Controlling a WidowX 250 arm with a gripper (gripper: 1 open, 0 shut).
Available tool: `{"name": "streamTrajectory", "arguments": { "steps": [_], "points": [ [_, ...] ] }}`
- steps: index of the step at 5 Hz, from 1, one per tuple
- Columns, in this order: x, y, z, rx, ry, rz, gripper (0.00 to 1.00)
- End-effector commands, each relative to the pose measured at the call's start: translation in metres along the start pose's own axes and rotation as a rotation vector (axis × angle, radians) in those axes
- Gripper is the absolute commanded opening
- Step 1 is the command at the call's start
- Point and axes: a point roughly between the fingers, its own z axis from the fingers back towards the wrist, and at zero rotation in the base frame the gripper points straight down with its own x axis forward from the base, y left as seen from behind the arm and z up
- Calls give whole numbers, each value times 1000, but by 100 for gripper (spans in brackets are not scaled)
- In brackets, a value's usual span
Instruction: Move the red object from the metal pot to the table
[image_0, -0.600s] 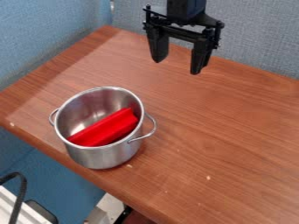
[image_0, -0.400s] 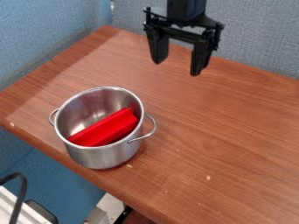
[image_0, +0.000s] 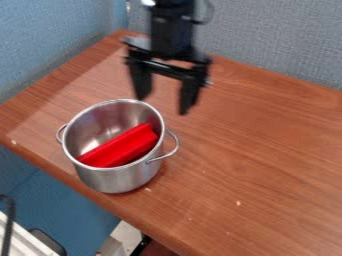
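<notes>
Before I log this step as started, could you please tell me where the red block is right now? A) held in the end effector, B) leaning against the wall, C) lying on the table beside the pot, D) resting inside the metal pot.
D: the red block lies slanted inside the metal pot, while the end effector hangs open and empty above the table.

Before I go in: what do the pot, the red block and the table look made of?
Pot: polished steel, judging by its mirror-like reflections. Red block: smooth and uniformly coloured, likely plastic or painted wood. Table: reddish-brown wood grain, possibly laminate, with slight sheen.
</notes>
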Motion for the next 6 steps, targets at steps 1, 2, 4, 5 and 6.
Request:
{"name": "streamTrajectory", "arguments": {
  "steps": [1,2,4,5,6],
  "points": [
    [-22,24,5,23,-57,-32,100],
    [-24,39,-1,44,-91,-33,100],
    [-24,59,-29,54,-108,-2,100],
    [-25,61,-38,44,-122,3,100],
    [-24,61,-39,35,-130,8,100]
  ]
}}
